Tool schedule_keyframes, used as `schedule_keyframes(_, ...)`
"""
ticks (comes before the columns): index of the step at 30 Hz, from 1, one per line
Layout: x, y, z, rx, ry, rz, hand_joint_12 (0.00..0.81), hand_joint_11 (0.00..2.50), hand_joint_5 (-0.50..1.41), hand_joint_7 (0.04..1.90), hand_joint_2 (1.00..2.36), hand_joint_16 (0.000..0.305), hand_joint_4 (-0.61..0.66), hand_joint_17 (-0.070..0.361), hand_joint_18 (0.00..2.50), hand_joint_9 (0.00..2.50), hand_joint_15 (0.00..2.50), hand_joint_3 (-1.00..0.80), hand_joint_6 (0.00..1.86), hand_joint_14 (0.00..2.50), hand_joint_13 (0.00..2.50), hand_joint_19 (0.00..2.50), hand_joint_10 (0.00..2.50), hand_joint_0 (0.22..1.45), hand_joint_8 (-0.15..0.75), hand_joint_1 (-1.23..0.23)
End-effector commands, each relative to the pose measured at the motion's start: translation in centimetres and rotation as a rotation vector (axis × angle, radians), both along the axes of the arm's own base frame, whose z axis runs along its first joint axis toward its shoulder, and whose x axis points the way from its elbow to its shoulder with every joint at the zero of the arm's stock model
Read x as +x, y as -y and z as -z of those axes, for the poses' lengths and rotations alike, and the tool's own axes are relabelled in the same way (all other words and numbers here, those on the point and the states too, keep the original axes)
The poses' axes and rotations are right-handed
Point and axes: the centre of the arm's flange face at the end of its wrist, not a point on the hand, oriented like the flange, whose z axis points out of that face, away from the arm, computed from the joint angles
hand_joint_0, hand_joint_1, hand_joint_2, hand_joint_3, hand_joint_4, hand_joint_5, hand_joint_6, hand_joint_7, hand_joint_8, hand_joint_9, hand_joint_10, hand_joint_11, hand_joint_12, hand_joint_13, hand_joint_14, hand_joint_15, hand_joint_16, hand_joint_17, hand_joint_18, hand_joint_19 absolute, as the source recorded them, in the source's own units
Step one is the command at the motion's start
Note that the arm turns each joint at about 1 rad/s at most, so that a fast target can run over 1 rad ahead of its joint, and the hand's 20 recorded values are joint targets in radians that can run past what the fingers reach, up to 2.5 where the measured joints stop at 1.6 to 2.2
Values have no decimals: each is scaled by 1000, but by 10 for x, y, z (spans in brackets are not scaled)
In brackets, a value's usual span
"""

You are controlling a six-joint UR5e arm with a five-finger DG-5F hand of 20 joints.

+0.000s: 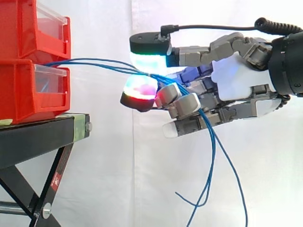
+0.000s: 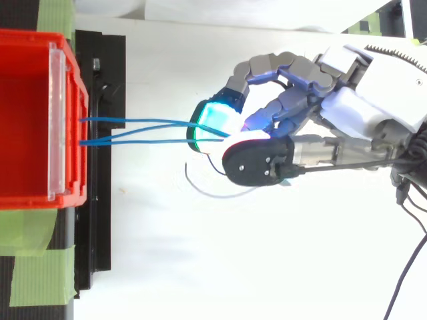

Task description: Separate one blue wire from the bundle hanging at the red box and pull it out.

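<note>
**Hand closed on the blue wires, just off the red bins**

The hand (image 1: 236, 80) lies level, palm side-on in the side view, with its fingers curled. Two glowing fingertips (image 1: 150, 56) face each other, one green-white above and one red-pink below. The blue wires (image 2: 107, 121) pass between them and are pinched there.

Ahead of the fingertips the wires run nearly level, with their long axis pointing straight away from the hand toward the stacked red bins (image 1: 19, 94). They reach the bins about where the upper and lower bin meet. In the top view three strands leave the bin, two of them from nearly the same spot, and converge at the fingertips.

Behind the pinch the strands thread through the curled fingers. They then drop below the palm in loose curves and hang free in front of the white curtain (image 1: 104, 165).

Beyond and below the fingertips, the bins sit on a black stand (image 1: 38, 137). Green tape (image 2: 40, 280) is stuck along the stand's edge. A small red sticker (image 1: 55, 179) sits on a stand leg, and its print is too small to read.
</note>
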Motion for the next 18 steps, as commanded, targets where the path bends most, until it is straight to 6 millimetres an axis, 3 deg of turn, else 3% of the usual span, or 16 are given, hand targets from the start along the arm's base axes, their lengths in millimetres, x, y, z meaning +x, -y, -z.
schedule_keyframes(1, 0, 0, 0, 0, 1, 0, 282, 1622, -240, 952, 1000, 43, 187, 96, 761, 1072, 1539, -500, 836, 12, 1420, 656, 188, 576, 285, -605)
schedule_keyframes(5, 0, 0, 0, 0, 1, 0, 276, 1631, -239, 958, 1005, 43, 187, 96, 767, 1084, 1535, -456, 835, 12, 1424, 651, 170, 603, 282, -609)
schedule_keyframes(15, 0, 0, 0, -2, 0, 0, 275, 1615, -237, 932, 1023, 42, 155, 95, 796, 1086, 1541, -217, 869, 14, 1440, 631, 234, 687, 279, -792)
schedule_keyframes(18, 0, 0, 0, -2, 0, 0, 273, 1630, -238, 932, 1023, 42, 158, 94, 793, 1082, 1562, -225, 872, 14, 1434, 624, 237, 709, 280, -809)
